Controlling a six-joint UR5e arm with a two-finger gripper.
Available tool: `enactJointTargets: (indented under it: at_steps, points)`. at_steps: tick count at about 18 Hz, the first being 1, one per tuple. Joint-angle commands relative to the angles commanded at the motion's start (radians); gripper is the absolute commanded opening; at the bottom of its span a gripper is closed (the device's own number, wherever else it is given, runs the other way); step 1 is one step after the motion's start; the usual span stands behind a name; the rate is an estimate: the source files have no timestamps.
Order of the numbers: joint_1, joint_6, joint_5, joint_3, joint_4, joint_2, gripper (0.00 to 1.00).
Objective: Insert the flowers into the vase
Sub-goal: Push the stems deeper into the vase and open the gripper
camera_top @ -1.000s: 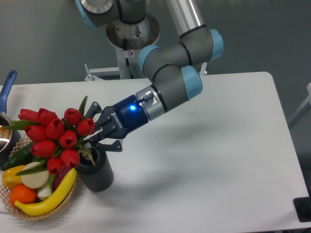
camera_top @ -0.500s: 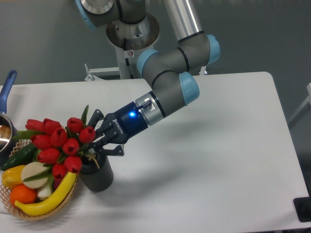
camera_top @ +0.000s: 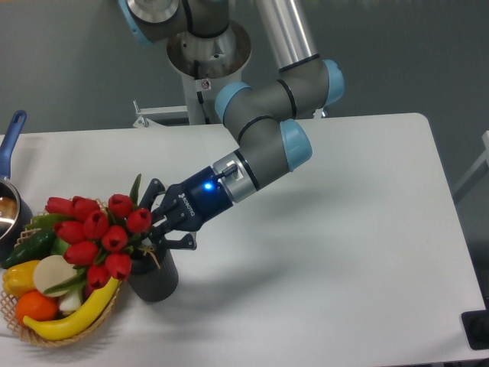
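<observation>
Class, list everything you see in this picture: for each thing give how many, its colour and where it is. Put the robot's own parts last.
flowers: one bunch of about nine, red with green leaves, leaning left over the vase, stems at its opening
vase: one, dark grey-black, front left of the table
basket: one, woven tan, front left corner, holding fruit and vegetables
banana: one, yellow, at the basket's front
orange: one, orange, in the basket
pot: one, blue handle, left edge, partly cut off
table: one, white
arm: one, grey with blue caps, reaching from the back
pincer: one, black, closed on the flowers' stems just above the vase
</observation>
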State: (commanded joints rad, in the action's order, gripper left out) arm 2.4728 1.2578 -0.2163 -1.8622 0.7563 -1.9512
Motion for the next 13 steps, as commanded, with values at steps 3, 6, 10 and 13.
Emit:
enactJointTargets:
  at_steps: [3, 6, 10, 13]
  points:
    - [0.0, 0.017, 0.0, -0.009, 0.0, 0.0, 0.14]
    - [0.0, 0.019, -0.002, -0.009, 0.0, -0.002, 0.15]
    - [0.0, 0.023, -0.011, -0.022, 0.0, -0.002, 0.15]
    - [0.0, 0.054, -0.011, -0.035, 0.0, -0.005, 0.15]
